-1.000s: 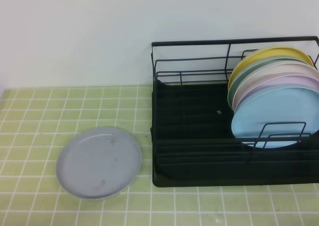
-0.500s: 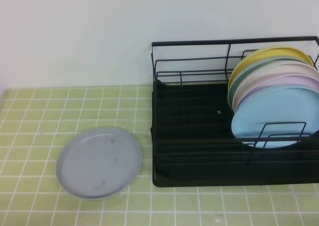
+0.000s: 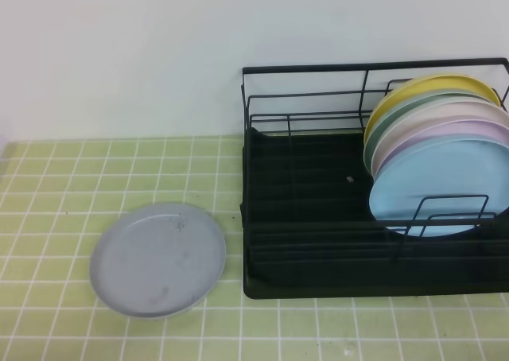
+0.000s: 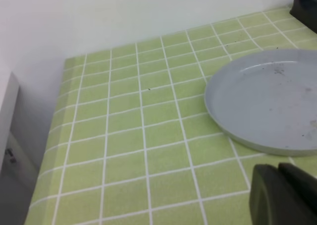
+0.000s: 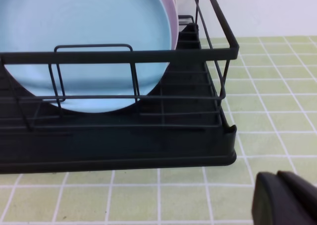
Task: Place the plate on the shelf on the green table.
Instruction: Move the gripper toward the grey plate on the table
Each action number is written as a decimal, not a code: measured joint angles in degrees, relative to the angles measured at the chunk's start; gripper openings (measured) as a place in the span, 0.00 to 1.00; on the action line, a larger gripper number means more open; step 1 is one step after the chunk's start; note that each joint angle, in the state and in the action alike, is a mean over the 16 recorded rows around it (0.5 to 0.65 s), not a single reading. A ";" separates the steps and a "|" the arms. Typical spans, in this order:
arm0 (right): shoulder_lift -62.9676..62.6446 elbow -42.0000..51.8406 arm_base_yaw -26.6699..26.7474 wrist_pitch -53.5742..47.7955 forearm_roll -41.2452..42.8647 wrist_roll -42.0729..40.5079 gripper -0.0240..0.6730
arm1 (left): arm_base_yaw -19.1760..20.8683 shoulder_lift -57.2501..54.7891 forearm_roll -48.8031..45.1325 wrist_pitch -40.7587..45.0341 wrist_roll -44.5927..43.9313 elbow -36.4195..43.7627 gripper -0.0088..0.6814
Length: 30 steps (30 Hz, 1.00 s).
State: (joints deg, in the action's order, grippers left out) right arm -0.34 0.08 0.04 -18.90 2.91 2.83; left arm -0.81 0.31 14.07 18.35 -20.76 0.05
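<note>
- On the green table (image 3: 64,178), left of the shelf (image 3: 310,218), the plate (image 3: 157,259) lies flat, right way up, its right rim close to the shelf's left edge but apart from it.
- Small dark specks mark the plate's pale grey surface.
- Neither gripper shows in the high view.
- At the lower right corner of the left wrist view, the left gripper (image 4: 285,195) appears as a dark shape with its fingers pressed together, holding nothing; it sits near the plate's near rim, and whether it is clear of the tiles is hard to judge from this angle.
- At the lower right corner of the right wrist view, the right gripper (image 5: 285,197) is likewise pressed together with nothing between its fingers, over the tiles just off the shelf's right near corner.
- At the right end of the shelf, a row of plates stands on edge, leaning; the light blue plate (image 3: 437,186) is nearest, then the lilac plate (image 3: 457,130), with a yellow plate (image 3: 433,84) at the far end.
- Left of those plates, the shelf's black ridged tray is bare.
</note>
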 joint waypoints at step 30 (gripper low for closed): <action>0.00 0.00 0.00 0.05 0.00 0.00 0.03 | 0.00 0.00 1.72 -0.07 1.00 0.00 0.01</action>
State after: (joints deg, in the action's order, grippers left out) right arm -0.34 0.08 0.04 -18.85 2.91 2.83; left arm -0.81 0.31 15.79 18.29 -19.76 0.05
